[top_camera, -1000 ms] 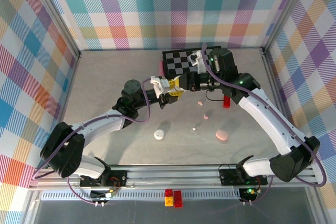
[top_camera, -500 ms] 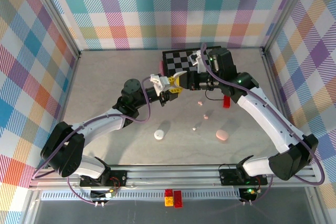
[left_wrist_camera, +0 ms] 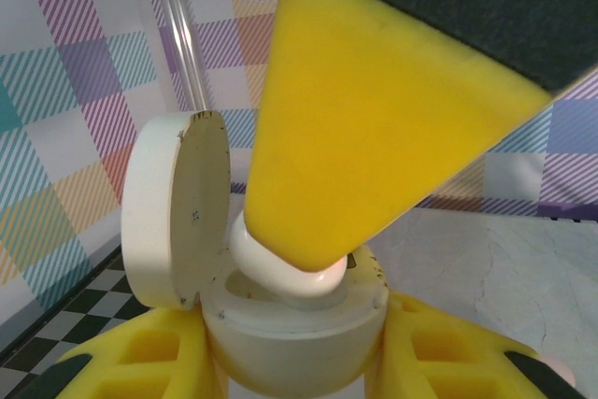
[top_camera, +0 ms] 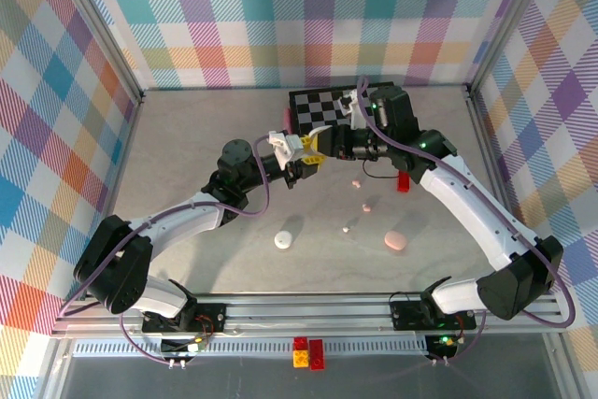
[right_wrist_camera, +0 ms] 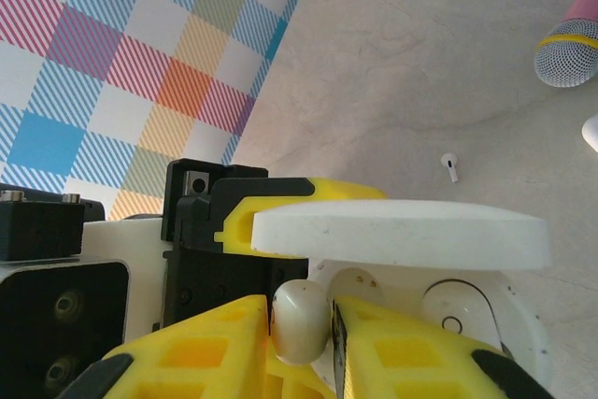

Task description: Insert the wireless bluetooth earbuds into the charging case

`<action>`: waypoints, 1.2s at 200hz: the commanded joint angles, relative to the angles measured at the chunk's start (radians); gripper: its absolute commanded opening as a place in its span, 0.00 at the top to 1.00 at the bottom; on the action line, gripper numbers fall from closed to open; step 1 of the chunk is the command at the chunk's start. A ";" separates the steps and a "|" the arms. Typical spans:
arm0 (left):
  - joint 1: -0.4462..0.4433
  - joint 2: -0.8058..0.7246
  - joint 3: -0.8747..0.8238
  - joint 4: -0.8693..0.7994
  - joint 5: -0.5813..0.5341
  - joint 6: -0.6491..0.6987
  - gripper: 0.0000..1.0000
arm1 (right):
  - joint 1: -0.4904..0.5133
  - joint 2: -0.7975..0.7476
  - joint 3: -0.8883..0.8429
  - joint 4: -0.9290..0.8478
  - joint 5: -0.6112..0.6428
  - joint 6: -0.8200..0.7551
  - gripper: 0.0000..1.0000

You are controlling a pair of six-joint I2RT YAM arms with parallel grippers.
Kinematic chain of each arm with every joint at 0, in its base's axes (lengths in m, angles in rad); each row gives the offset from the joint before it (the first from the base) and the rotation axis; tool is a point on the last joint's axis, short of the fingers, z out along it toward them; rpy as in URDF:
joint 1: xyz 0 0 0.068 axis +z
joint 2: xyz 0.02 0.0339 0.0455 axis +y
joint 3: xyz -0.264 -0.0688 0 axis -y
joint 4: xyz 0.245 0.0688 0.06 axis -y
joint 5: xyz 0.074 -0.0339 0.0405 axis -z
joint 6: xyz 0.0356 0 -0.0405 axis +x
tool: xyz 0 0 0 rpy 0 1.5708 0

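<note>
**Bud meets case above the tabletop**

Both wrists have barely moved since a second ago, and they are nose to nose above the tabletop. Left jaws are clamped on the base of the white charging case, whose lid is flipped up on its hinge. Right jaws pinch a white earbud between yellow pads. That bud rests right on the open base, beside a round well. Down on the tabletop lie a pink bud, a second pink bud, a loose white bud, a small white case and a pink case, each well apart from the held case.
</note>
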 commanded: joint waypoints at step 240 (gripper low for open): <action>-0.009 -0.013 0.030 0.053 0.039 -0.009 0.67 | -0.016 -0.105 0.032 0.015 -0.021 -0.033 0.49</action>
